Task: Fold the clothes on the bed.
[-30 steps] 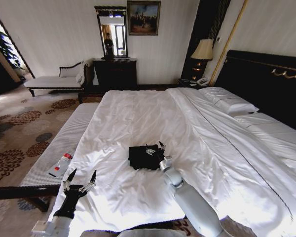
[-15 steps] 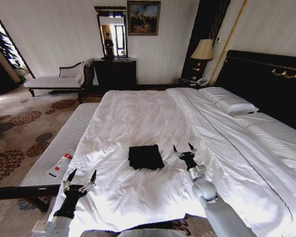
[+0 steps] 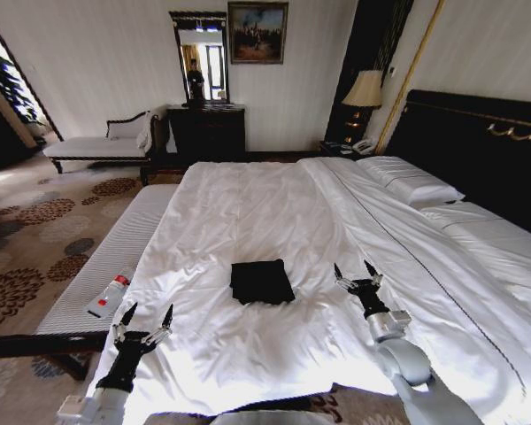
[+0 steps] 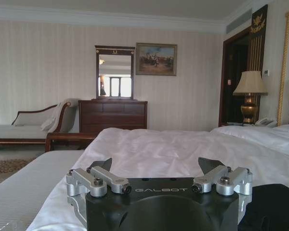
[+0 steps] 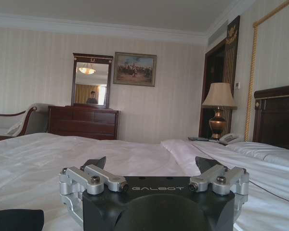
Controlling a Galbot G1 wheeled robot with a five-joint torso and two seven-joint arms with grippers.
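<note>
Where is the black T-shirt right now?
In the head view, the folded T-shirt lies on the bed, between the open left pincer and open right pincer.

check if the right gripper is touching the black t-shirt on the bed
Apart. The head view shows white sheet of the bed between the open right gripper and the folded black T-shirt.

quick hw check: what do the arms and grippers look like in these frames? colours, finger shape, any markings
Both match. Each gripper, left gripper and right gripper, has a black body, silver metal finger linkages with dark screw heads, and two pointed black fingertips. "GALBOT" is printed in grey on the black housing, readable in both wrist views. The right arm is light grey with a silver wrist ring; the left forearm is black, turning grey lower down. No loose cables visible.
</note>
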